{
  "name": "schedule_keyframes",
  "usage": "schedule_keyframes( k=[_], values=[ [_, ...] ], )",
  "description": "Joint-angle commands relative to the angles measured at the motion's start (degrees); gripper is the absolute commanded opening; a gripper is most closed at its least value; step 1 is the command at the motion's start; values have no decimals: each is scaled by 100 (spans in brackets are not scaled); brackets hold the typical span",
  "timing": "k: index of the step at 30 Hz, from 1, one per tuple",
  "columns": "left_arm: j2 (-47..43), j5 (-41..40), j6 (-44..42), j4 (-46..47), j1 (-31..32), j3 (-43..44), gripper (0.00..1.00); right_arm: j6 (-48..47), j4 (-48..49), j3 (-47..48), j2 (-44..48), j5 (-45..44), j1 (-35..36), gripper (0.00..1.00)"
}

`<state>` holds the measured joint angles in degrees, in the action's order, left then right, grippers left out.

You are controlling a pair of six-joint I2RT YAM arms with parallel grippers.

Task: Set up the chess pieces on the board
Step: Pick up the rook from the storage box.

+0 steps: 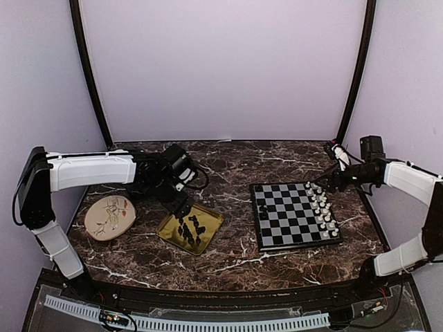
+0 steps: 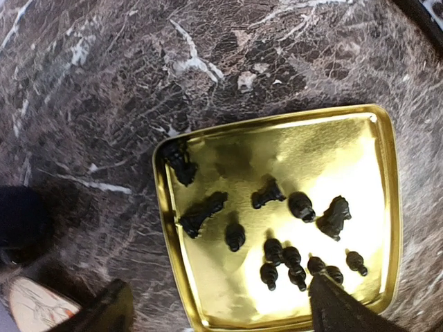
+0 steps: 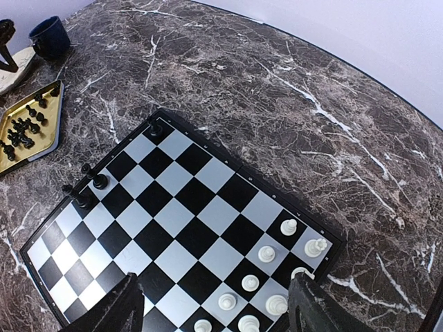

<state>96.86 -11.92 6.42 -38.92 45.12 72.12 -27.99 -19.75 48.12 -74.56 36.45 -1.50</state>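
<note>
White left arm [image 1: 90, 171] angles gripper [image 1: 181, 216] over tray [image 1: 212, 223].

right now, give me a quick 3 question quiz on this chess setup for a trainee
1. True or false: the gold tray holds white pieces.
2. In the top view, the white pieces on the board stand: A) along its right-hand edge B) in its centre C) along its left-hand edge.
3. Which gripper hangs over the tray, and is it holding anything?
Key: 1 false, it holds black pieces. 2 A. 3 the left gripper, open and empty.
</note>
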Motion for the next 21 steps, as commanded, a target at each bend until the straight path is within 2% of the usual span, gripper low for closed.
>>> schedule_keyframes(
  k=[1, 3, 5, 21],
  values=[
    [70, 965, 70, -24, -12, 162, 73, 26, 87, 119, -52, 50, 53, 72],
    [339, 1105, 200, -318, -12, 363, 55, 13, 74, 133, -66, 60, 53, 72],
    [517, 1281, 291, -449, -12, 443, 46, 10, 72, 132, -68, 58, 53, 72],
    [1086, 1476, 353, -318, -12, 827, 38, -2, 87, 117, -116, -25, 62, 72]
  ],
)
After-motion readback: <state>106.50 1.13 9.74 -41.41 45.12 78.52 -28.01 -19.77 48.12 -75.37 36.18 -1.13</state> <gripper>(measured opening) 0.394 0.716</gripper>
